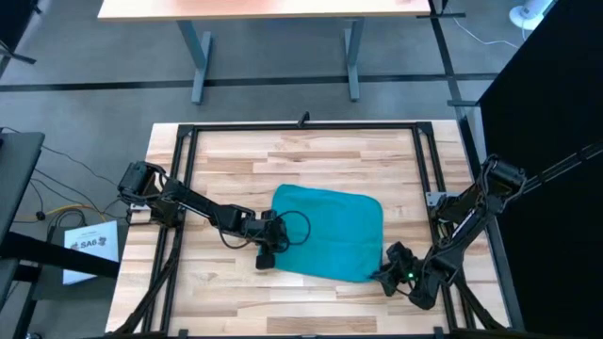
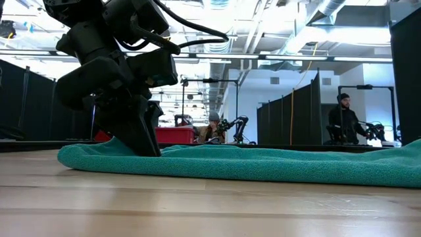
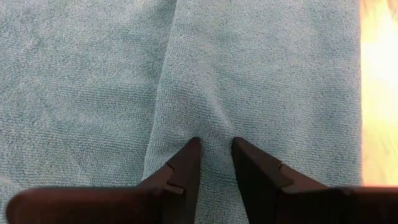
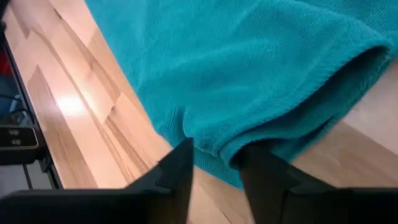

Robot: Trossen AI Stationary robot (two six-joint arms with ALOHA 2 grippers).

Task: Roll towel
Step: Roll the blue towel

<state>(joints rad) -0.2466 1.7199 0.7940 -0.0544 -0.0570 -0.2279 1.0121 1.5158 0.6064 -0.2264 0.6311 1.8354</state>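
Your towel (image 1: 328, 233) lies on the bench (image 1: 226, 160) between both tools. The left tool (image 3: 215, 145) presses on its left edge, fingers slightly apart over a raised fold, not clearly pinching it. The right tool (image 4: 214, 151) sits at the near right corner, fingers straddling the hem; its grip cannot be judged.

A light wooden desk (image 1: 273, 9) on grey legs stands on grey floor (image 1: 85, 85). Dark partitions (image 2: 289, 118) line the hall under bright ceiling lights (image 2: 276, 29).
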